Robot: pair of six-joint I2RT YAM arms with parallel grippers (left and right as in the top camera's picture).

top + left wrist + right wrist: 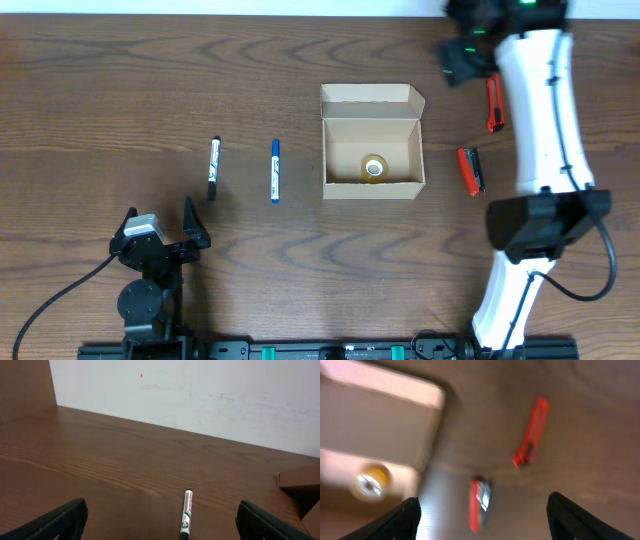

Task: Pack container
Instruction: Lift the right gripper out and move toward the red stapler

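Tan cardboard container (371,135) sits open, a yellow roll (374,168) inside.

A robot lab bench: wood-grain table (90,80), bare white wall (200,395), black mounting rail (320,351) at its edge.

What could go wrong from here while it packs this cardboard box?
1. The right wrist view is blurred, and the open right claw hangs above the far red item and the near red item, which lie close together. Reaching for one might knock the other away.
2. A tape roll already sits in the container. The blue marker, dropped onto it, could end up propped against a wall and stop the flap from closing.
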